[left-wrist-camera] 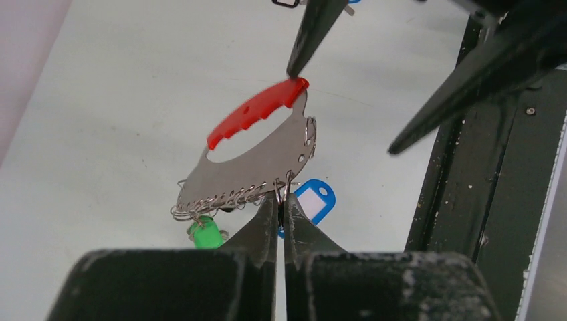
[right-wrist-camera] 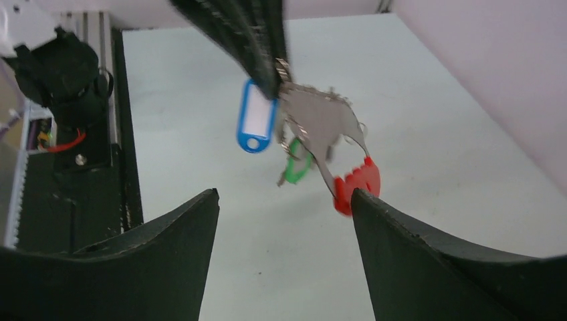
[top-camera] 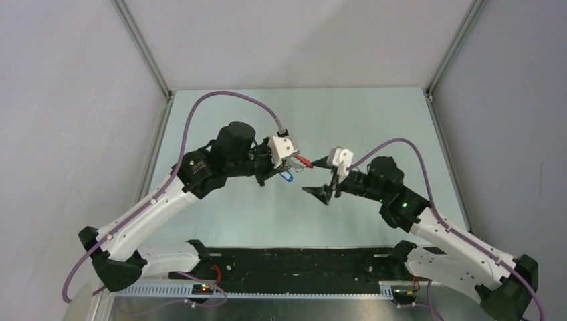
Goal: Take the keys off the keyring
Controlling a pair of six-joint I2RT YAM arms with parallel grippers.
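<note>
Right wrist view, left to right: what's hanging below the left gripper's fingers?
Left to right: blue key tag → green key tag → red band of the keyring.

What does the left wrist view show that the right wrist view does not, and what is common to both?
Only the left wrist view shows the full row of small wire rings along the keyring's metal edge. Only the right wrist view shows the left arm's base with a red wire. Both show the left gripper shut on the keyring, the red band, the blue key tag, the green key tag and the open right gripper.
</note>
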